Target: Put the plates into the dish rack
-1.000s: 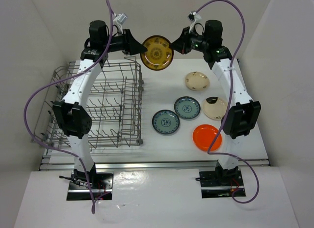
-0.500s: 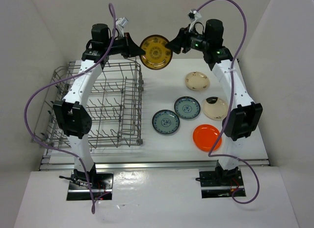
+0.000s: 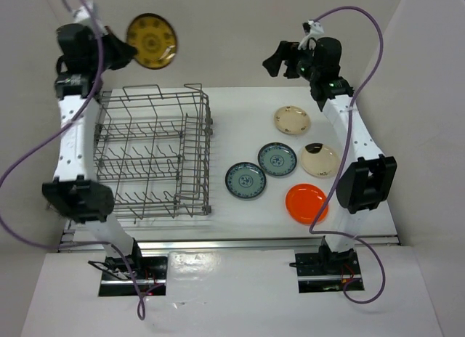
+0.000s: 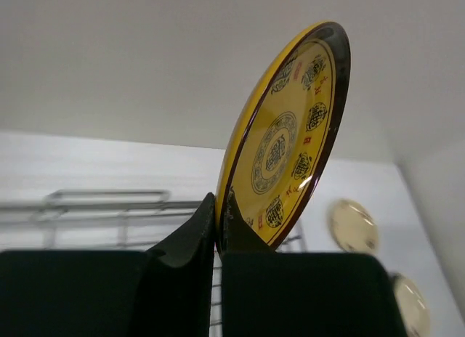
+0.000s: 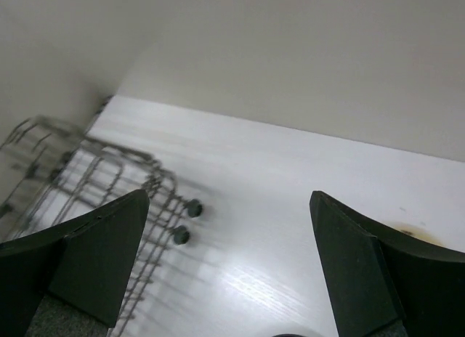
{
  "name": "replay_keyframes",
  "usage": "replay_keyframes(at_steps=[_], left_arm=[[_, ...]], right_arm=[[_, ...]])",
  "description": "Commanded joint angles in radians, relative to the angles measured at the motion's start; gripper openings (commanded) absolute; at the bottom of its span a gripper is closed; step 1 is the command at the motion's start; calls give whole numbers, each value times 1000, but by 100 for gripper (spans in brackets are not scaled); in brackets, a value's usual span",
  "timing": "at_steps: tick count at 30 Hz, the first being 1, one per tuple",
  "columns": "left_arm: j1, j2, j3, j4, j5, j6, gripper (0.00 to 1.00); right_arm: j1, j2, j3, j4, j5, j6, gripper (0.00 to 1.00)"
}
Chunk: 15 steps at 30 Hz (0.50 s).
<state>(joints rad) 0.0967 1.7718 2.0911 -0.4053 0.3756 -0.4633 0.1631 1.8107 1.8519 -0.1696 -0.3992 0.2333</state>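
Observation:
My left gripper (image 3: 122, 54) is shut on the rim of the brown-yellow patterned plate (image 3: 152, 41), held on edge high above the middle of the dish rack's far edge. The left wrist view shows both fingers (image 4: 200, 224) pinching that plate (image 4: 290, 141) at its lower edge. Over the far middle of the table my right gripper (image 3: 274, 61) hangs open and empty, its jaws wide apart over bare tabletop in the right wrist view (image 5: 229, 206). On the table lie two cream plates (image 3: 292, 120) (image 3: 318, 160), two blue-green plates (image 3: 277, 159) (image 3: 245, 181) and an orange plate (image 3: 306, 203).
The grey wire rack fills the left half of the table, with its right wall (image 3: 205, 144) next to the nearer blue-green plate. White walls close in the back and both sides. The rack's corner (image 5: 80, 170) shows blurred at the left of the right wrist view.
The right gripper opened and let go of the brown-yellow plate, then drew back to the right. The left arm swung up and to the left, carrying the plate over the middle of the rack's far edge.

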Motion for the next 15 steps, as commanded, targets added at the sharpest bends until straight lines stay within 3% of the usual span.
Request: replay_keyframes(at_steps=[1,6,10,13,15], left_arm=[[17,-225,-107,-61,-321,90,0],[17,-397,-313,-52,-606,277,0],[26,-512,-488,-6,-713,483,0],[56,-551,-595,5,-825,544,0],[81,-551,-618,-35,-825,555,0]], right_arm=[[-25,-34,-20,26,219,28,100],[-49,68,64,-86,274,38,100],[-71,148,89,-110,253,76,100],[-80,180,111,-110,209,106,100],[-80,216,147,-119,197,106,100]])
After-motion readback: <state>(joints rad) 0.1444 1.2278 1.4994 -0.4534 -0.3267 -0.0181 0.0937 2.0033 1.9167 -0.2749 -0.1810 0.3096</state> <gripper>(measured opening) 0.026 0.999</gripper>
